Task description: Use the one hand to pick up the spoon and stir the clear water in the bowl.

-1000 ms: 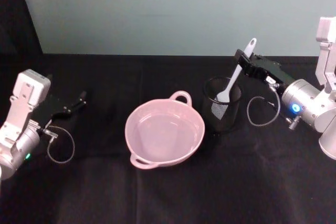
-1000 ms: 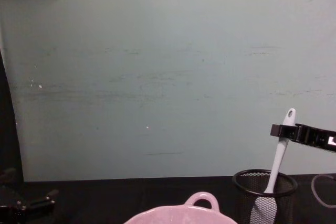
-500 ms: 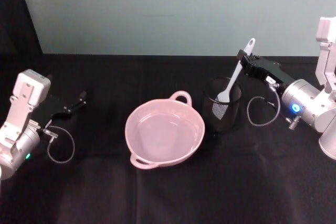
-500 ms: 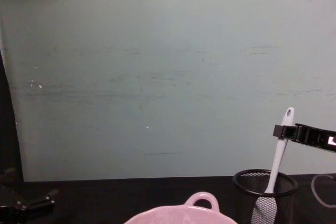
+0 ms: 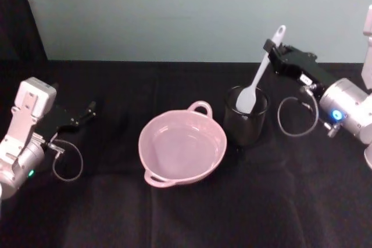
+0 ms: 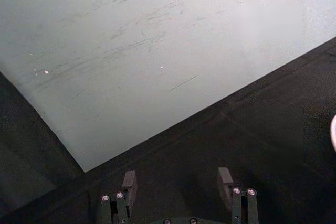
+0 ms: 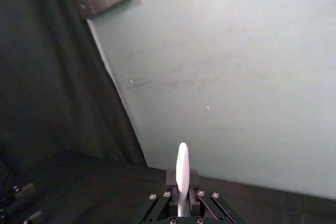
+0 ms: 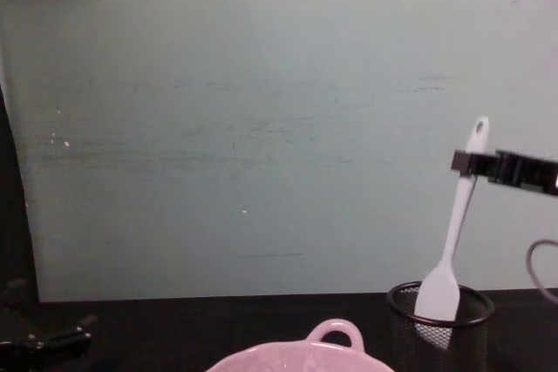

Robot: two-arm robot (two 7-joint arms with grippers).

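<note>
Black cloth covers the table from the near edge to the far wall.

Near the middle sits the pink bowl, glossy, with clear water in it and a small loop handle on its far rim. It has not moved in the last second.

To the left, well apart from the bowl, the left claw rests low over the cloth with its fingers apart and nothing between them. It is parked where it was before.

Just to the right of the bowl and slightly farther back stands a black mesh cup, upright, in the same spot as a second ago.

The white spoon stands in that cup, leaning so that its handle tips toward the far right. It is higher than it was a second ago. Then the blade sat deep inside the mesh. Now the blade is level with the cup's rim, its upper part above the rim and its lower end still inside.

The right claw reaches in from the right and is clamped on the spoon's handle just below the hole at its end. It has risen with the spoon and hangs above and beyond the cup.

Behind everything is a plain pale green wall.
</note>
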